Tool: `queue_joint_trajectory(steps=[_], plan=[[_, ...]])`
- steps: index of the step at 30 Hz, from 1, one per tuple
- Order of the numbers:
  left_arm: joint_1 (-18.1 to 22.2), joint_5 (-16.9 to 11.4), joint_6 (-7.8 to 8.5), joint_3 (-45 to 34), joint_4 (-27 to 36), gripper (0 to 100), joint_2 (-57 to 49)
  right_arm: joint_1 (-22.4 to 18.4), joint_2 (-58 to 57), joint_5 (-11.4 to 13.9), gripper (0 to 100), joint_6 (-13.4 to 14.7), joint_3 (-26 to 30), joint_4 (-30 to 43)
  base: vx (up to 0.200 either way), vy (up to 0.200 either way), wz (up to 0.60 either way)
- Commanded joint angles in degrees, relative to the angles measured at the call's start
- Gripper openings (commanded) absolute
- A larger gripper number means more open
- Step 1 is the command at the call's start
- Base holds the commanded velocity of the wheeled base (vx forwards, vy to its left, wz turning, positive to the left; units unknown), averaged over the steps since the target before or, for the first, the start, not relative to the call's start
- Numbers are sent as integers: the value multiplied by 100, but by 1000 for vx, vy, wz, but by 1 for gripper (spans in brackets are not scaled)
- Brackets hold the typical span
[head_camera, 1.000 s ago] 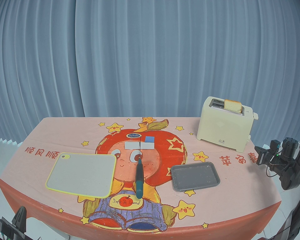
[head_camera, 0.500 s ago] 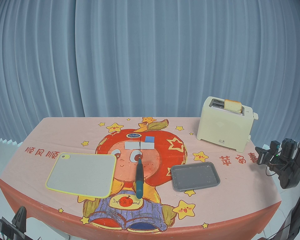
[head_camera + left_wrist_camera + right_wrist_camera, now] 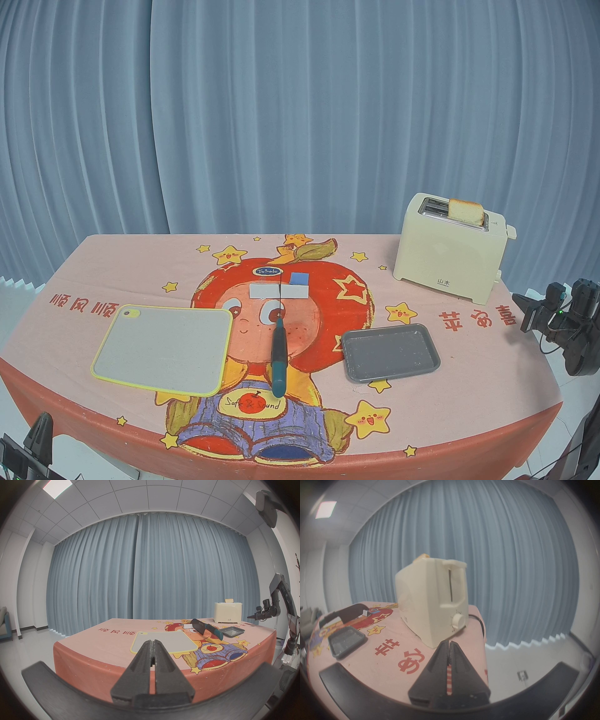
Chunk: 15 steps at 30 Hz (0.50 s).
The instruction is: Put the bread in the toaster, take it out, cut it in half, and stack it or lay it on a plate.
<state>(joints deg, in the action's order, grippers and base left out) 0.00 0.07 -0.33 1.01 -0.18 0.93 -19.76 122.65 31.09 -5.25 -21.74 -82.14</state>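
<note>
Your left claw (image 3: 152, 646) and right claw (image 3: 448, 647) are both pinched shut, empty; bread (image 3: 466, 211) stands in the toaster (image 3: 449, 253).

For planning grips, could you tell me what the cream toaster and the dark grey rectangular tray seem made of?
Cream boxy toaster: probably moulded plastic, smooth satin shell with rounded corners. Dark grey rectangular tray: plastic or coated metal, unclear; dull, uniform surface.

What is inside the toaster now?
A bread slice stands in a slot of the toaster, its top sticking out. Its lower part is hidden inside the toaster.
</note>
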Motion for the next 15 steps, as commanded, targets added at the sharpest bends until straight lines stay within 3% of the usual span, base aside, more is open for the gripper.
queue_joint_trajectory(steps=[1,4,15], plan=[[0,1,-2,-101,1,0,-93,-151,259,346,0,-424,-15,-399,0,0,0],[0,1,-2,-101,1,0,-93,-177,268,556,0,-600,-112,-426,0,0,0],[0,1,-2,-101,-8,0,-93,-89,268,574,0,-600,-718,190,0,0,0]])
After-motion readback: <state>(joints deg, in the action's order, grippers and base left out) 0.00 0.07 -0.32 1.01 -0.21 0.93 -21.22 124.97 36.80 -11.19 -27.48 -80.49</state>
